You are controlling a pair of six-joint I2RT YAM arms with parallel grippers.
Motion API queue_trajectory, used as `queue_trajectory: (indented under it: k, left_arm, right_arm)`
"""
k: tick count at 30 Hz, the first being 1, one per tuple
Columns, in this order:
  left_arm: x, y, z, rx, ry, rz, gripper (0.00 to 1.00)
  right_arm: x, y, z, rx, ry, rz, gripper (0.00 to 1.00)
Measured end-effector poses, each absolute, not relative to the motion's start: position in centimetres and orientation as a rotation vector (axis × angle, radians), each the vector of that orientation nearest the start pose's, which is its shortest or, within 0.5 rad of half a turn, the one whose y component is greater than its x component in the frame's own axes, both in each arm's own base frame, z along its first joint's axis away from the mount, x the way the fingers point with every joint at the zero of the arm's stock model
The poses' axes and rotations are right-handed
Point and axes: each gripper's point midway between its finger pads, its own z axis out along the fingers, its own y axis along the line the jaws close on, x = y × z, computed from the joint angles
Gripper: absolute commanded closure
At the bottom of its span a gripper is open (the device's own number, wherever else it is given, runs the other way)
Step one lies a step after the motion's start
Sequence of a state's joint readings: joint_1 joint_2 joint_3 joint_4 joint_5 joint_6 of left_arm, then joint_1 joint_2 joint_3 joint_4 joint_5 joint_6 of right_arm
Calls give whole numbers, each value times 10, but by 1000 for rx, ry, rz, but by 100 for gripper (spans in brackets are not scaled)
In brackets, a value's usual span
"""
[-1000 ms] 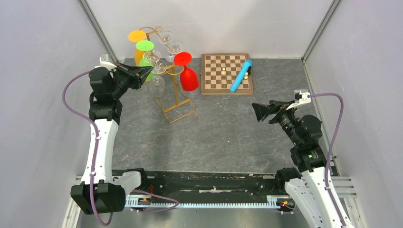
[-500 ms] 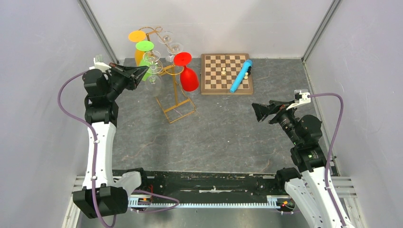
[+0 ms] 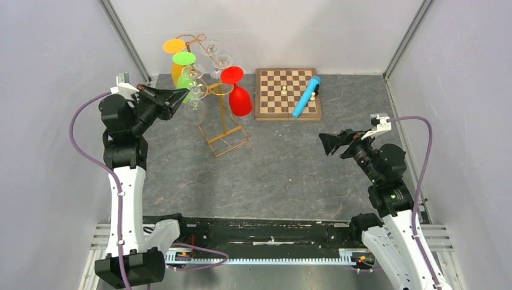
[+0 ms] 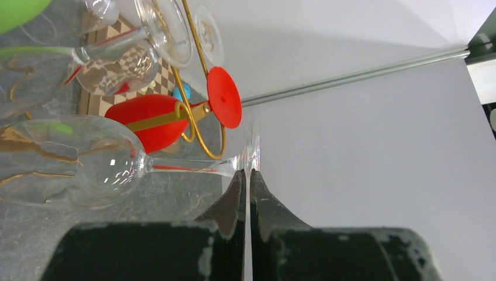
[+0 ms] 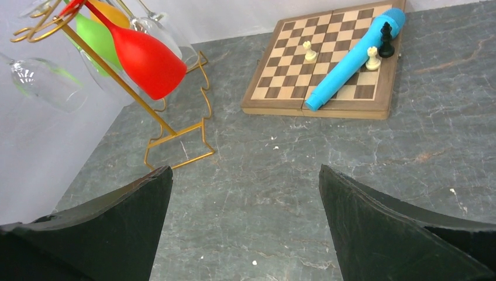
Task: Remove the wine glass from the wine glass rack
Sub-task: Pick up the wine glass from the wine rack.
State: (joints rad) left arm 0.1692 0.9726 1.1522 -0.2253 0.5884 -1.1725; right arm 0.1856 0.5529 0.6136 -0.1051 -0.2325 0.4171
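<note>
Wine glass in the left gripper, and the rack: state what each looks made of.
The wine glass, pinched by its foot in the left gripper, looks like clear glass or clear plastic: see-through, with sharp highlights. The wine glass rack looks like thin metal wire with a shiny gold finish, bent into scrolls.

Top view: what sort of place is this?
Probably a robot test cell: plain grey walls box in the table, a left arm and right arm are bolted at its near edge, and the wine glass rack and chessboard look like staged props.
</note>
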Motion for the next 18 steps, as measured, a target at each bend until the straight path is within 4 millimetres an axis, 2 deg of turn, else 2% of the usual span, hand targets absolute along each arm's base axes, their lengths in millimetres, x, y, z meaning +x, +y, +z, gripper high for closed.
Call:
queue_trajectory:
  k: [12, 18]
  left_arm:
    - [279, -96, 398, -528, 1708, -1242, 98]
    - [265, -119, 390, -395, 1782, -1272, 98]
  right_arm:
    - [258, 108, 244, -12, 1803, 629, 2]
    - [253, 109, 235, -23, 1851, 630, 2]
